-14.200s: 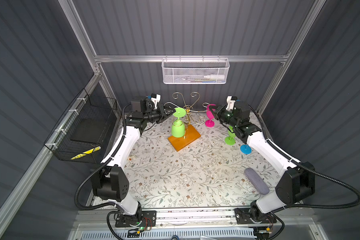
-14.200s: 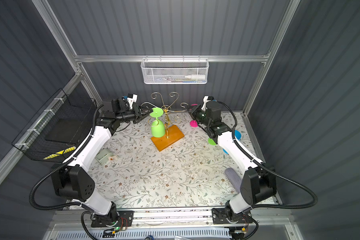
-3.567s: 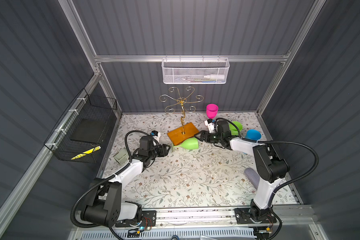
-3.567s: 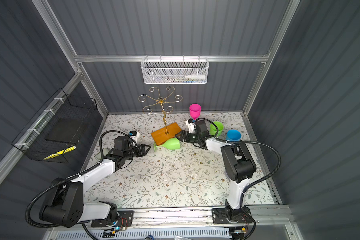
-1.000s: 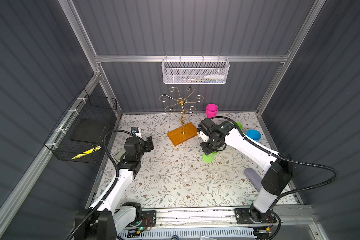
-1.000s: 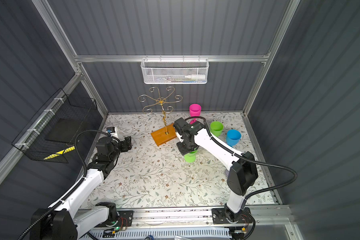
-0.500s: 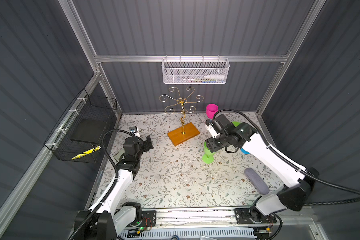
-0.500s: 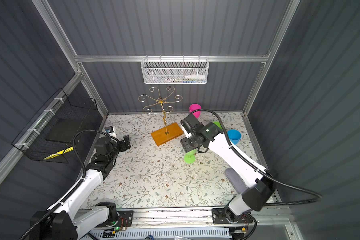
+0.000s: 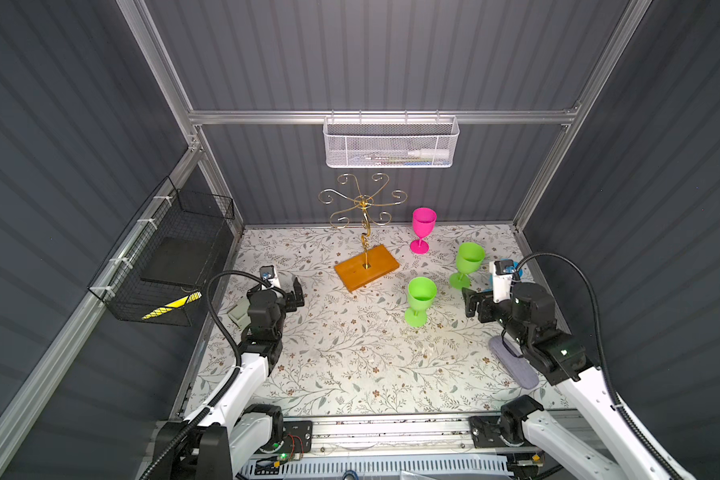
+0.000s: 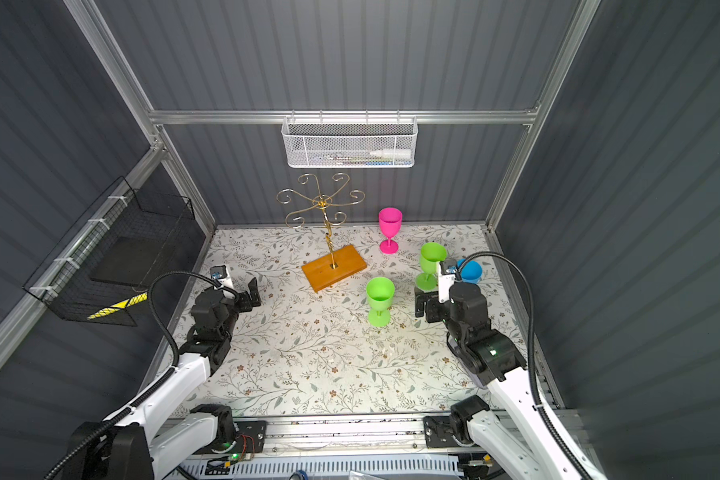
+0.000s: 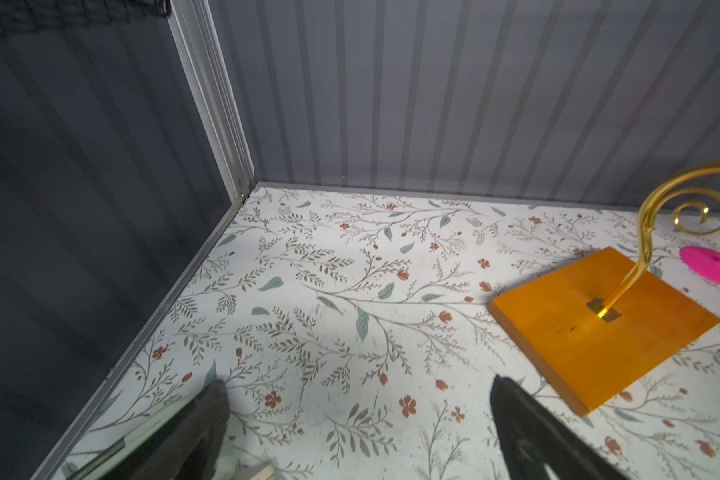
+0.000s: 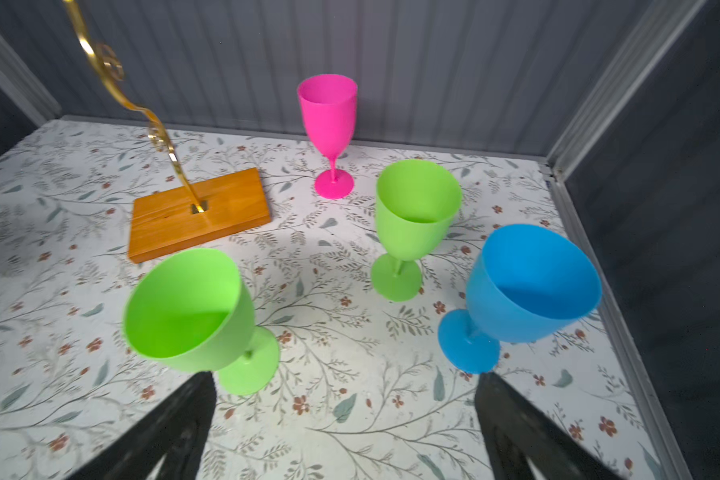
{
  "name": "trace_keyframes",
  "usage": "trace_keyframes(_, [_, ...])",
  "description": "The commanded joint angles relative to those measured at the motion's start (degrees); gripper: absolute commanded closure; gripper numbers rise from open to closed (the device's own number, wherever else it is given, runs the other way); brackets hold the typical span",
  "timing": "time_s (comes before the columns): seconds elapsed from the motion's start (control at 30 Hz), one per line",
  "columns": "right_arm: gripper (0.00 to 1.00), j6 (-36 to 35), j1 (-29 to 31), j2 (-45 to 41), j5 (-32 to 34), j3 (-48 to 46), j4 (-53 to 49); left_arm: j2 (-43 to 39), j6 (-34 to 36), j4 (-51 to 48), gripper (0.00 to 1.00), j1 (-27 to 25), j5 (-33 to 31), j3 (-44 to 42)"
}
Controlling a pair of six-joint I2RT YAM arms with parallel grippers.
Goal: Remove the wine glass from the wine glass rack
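Observation:
The wine glass rack, gold wire on an orange wooden base, stands at the back middle with nothing hanging on its arms. A green wine glass stands upright on the table in front of the base. My right gripper is open, to the right of that glass and apart from it. My left gripper is open and empty near the left wall, with the rack base ahead of it.
Upright on the right stand a pink glass, a second green glass and a blue glass. A grey oblong pad lies under the right arm. A white mesh basket hangs on the back wall, a black wire basket on the left wall.
My right gripper has opened, let go of the green wine glass and drawn back to the right; the glass stays upright. The left gripper has opened fully.

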Motion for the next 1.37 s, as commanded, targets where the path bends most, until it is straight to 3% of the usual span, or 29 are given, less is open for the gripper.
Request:
trace_keyframes(0.0, [0.01, -2.35, -3.72, -1.47, 1.81, -8.01, 14.40, 2.54, 3.21, 12.15, 0.00, 0.61, -2.28, -3.85])
trace_keyframes(0.1, [0.01, -0.27, -6.85, 0.88, 1.52, -12.37, 23.78, 6.80, 4.74, 18.62, 0.00, 0.68, -3.18, -7.02])
trace_keyframes(0.2, [0.01, -3.37, -8.79, 8.16, 3.75, -17.66, 36.72, 12.44, 5.37, 24.28, 0.00, 0.78, -3.22, -8.42])
trace_keyframes(0.4, [0.01, -4.17, -14.45, 23.00, -1.95, -25.92, 63.80, 24.74, 5.57, 39.60, 0.00, 1.07, -2.71, -10.83])
trace_keyframes(0.5, [0.01, -5.07, -16.95, 30.89, -5.52, -27.30, 73.64, 24.48, 4.65, 32.97, 0.01, 1.31, -1.32, -7.93])
trace_keyframes(0.57, [0.01, -5.26, -18.18, 35.20, -7.26, -27.82, 79.24, 26.18, 3.62, 34.01, 0.00, 1.51, -0.92, -7.31])
trace_keyframes(0.73, [0.01, -3.86, -20.43, 44.59, -10.17, -29.79, 92.95, 41.81, 5.09, 57.27, 0.00, 1.58, 1.67, -9.86])
trace_keyframes(0.77, [0.01, -3.67, -20.48, 43.23, -9.62, -29.73, 90.72, 41.58, 5.06, 57.52, 0.00, 1.58, 1.95, -10.24])
trace_keyframes(0.83, [0.01, -3.22, -20.48, 41.95, -8.39, -28.53, 86.28, 37.69, 4.00, 48.55, 0.00, 1.58, 1.70, -9.09])
trace_keyframes(0.9, [0.01, -3.28, -20.45, 43.40, -8.47, -27.24, 86.39, 39.72, 5.09, 49.53, 0.00, 1.58, 2.66, -7.45])
trace_keyframes(1.0, [0.01, -2.92, -20.39, 42.42, -7.87, -22.85, 76.43, 37.94, 4.65, 44.79, 0.00, 1.58, 2.20, -6.75])
trace_keyframes(1.1, [0.01, -3.00, -20.38, 42.93, -7.70, -24.35, 79.80, 39.22, 4.68, 46.06, 0.00, 1.56, 1.73, -5.98])
trace_keyframes(1.33, [0.01, -2.43, -20.38, 42.74, -6.64, -24.30, 79.42, 38.69, 4.11, 37.69, 0.00, 1.57, 0.67, -2.12])
